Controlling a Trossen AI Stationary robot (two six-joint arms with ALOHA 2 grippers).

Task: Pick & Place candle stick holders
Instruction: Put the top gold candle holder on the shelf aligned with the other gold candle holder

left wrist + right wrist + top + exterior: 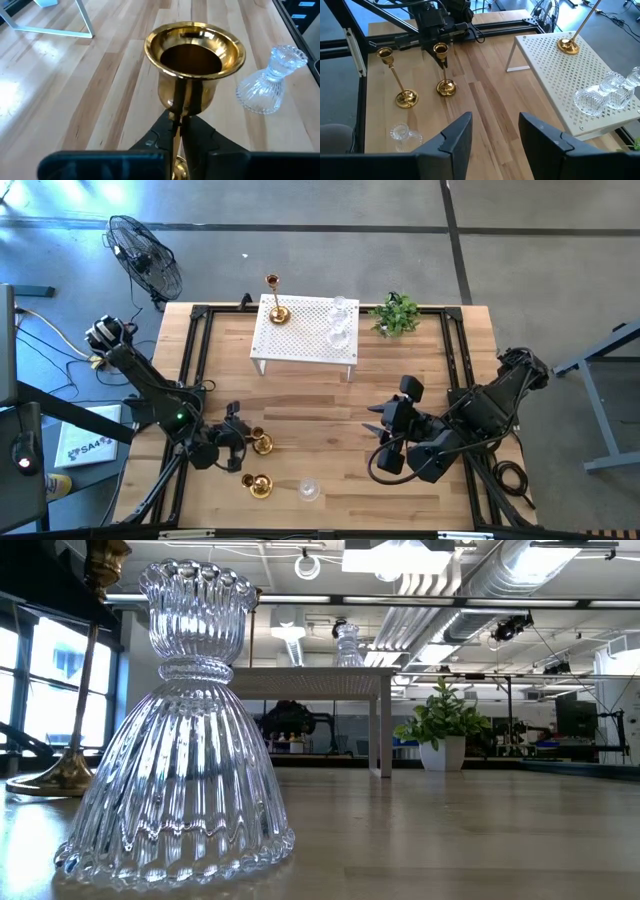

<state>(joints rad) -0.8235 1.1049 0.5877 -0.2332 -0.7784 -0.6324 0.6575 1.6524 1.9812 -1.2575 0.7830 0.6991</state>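
While left gripper (181, 131) pinched slim stem of shiny gold candle holder (194, 52) between closed fingers, three holders already stood on white perforated shelf (305, 335). Second gold holder (400, 80) and clear ribbed glass holder (270, 80) waited beside fingers. Right gripper (495, 135) idle, fingers partly apart, empty.

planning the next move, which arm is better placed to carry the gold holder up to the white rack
Left. The left hand is already shut on the stem of a gold holder at the table's front left. The right hand is open and empty, farther right, holding nothing. The white rack sits at the back.
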